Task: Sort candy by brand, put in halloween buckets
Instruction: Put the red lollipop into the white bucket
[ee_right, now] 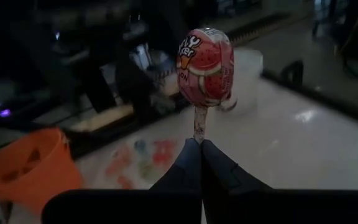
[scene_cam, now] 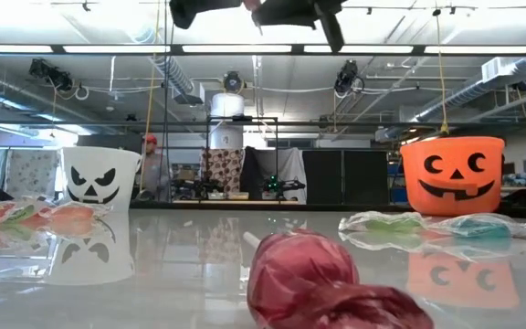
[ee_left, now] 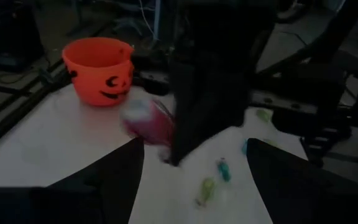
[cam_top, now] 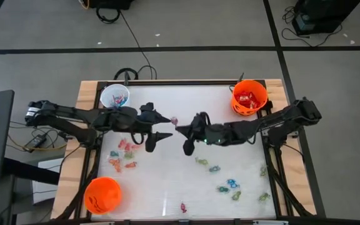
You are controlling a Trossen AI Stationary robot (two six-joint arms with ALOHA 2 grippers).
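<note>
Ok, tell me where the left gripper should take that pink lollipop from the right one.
Probably the lollipop by its wrapped head: the right gripper is shut on the stick just below it, leaving little bare stick. The open left gripper faces it from the opposite side, so come in level from there and close across the head.

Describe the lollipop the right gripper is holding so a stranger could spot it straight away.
Start at the middle of the table, where the two dark arms meet. The right gripper is shut on the stick of the red lollipop, head upward, facing the open left gripper. It alone is lifted off the table; the other candy lies loose.
</note>
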